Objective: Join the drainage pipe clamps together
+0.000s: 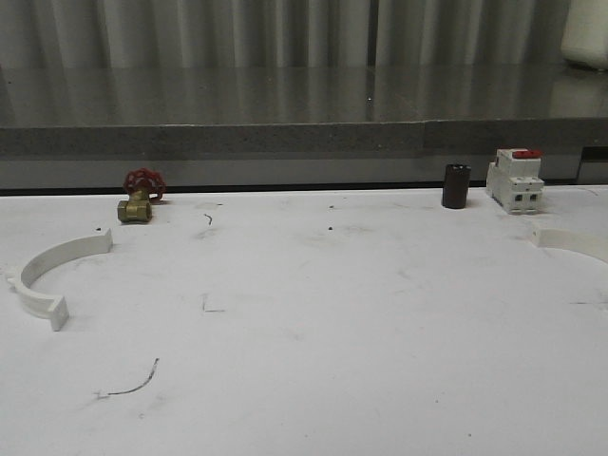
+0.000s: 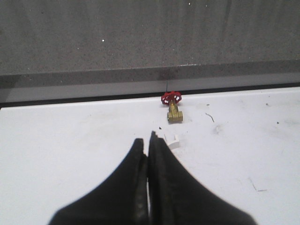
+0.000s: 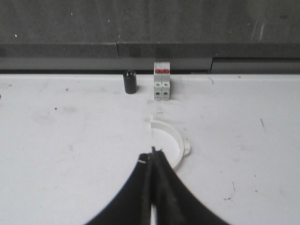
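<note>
Two clamp halves lie well apart on the surface: left half [image 1: 52, 271] at my left edge, right half [image 3: 171, 140] far right. Each end effector, left [image 2: 148, 145] and right [image 3: 153, 157], is pressed together, empty, just behind its own half

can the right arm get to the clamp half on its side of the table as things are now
Probably yes. In the right wrist view the clamp half lies flat just ahead of the shut right gripper, with bare table around it; the circuit breaker and dark cylinder stand farther back.
</note>
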`<action>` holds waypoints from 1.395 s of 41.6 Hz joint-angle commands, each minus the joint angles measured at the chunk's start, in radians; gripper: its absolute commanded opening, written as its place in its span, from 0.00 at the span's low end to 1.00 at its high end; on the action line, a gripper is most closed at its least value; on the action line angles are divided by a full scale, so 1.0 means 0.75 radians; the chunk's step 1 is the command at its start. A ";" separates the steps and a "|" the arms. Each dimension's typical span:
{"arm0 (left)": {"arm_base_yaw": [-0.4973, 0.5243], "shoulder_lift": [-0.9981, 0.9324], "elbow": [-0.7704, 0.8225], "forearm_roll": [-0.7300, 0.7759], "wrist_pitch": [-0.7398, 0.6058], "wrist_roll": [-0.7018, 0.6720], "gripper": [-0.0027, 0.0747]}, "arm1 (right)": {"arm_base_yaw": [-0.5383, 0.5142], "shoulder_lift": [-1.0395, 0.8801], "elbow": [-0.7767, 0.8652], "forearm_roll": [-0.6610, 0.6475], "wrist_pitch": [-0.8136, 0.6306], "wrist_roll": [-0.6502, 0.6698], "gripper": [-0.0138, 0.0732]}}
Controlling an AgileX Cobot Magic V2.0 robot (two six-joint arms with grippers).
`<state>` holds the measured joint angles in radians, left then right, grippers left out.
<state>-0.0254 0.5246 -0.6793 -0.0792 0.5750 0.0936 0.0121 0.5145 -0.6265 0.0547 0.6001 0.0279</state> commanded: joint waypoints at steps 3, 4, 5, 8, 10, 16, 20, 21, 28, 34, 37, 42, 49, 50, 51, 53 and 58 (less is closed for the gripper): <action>-0.002 0.085 -0.035 -0.014 -0.109 -0.003 0.01 | -0.006 0.076 -0.048 -0.007 -0.036 -0.006 0.09; -0.002 0.098 -0.035 -0.014 -0.107 -0.003 0.01 | -0.006 0.088 -0.048 -0.007 -0.022 -0.006 0.09; -0.002 0.109 -0.035 -0.014 -0.106 -0.003 0.01 | -0.006 0.099 -0.048 -0.007 -0.013 -0.006 0.09; -0.002 0.139 -0.035 -0.009 -0.099 -0.003 0.01 | -0.006 0.138 -0.048 -0.014 0.008 -0.006 0.12; -0.002 0.162 -0.035 -0.002 -0.097 -0.003 0.01 | -0.006 0.159 -0.048 -0.016 0.021 -0.006 0.19; -0.002 0.216 -0.035 0.043 -0.097 -0.003 0.14 | -0.006 0.208 -0.048 -0.023 0.036 -0.006 0.56; -0.002 0.248 -0.035 0.058 -0.097 -0.003 0.37 | -0.006 0.208 -0.048 -0.023 0.031 -0.006 0.66; -0.002 0.257 -0.035 0.058 -0.097 -0.003 0.45 | -0.006 0.208 -0.048 -0.023 0.031 -0.006 0.67; -0.002 0.364 -0.070 0.059 -0.061 -0.003 0.69 | -0.006 0.208 -0.048 -0.023 0.031 -0.006 0.66; -0.002 0.534 -0.157 0.058 0.043 -0.003 0.68 | -0.006 0.208 -0.048 -0.023 0.031 -0.006 0.66; -0.002 0.618 -0.211 0.051 0.087 -0.003 0.68 | -0.006 0.208 -0.048 -0.023 0.031 -0.006 0.66; -0.002 0.781 -0.300 0.011 0.154 -0.003 0.68 | -0.006 0.208 -0.048 -0.023 0.031 -0.006 0.66; -0.004 1.005 -0.409 -0.029 0.198 -0.003 0.68 | -0.006 0.208 -0.048 -0.023 0.031 -0.006 0.66; -0.004 1.033 -0.418 -0.032 0.200 -0.003 0.68 | -0.006 0.208 -0.048 -0.023 0.031 -0.006 0.66; -0.004 1.062 -0.435 -0.032 0.202 -0.003 0.68 | -0.006 0.208 -0.048 -0.023 0.031 -0.006 0.66; -0.004 1.125 -0.459 -0.032 0.203 -0.003 0.68 | -0.006 0.208 -0.048 -0.023 0.031 -0.006 0.66; -0.004 1.264 -0.523 -0.032 0.203 -0.003 0.68 | -0.006 0.208 -0.048 -0.023 0.031 -0.006 0.66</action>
<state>-0.0254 1.4333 -1.0108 -0.0894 0.7572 0.0936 0.0121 0.6632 -0.6265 0.0451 0.6853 0.0279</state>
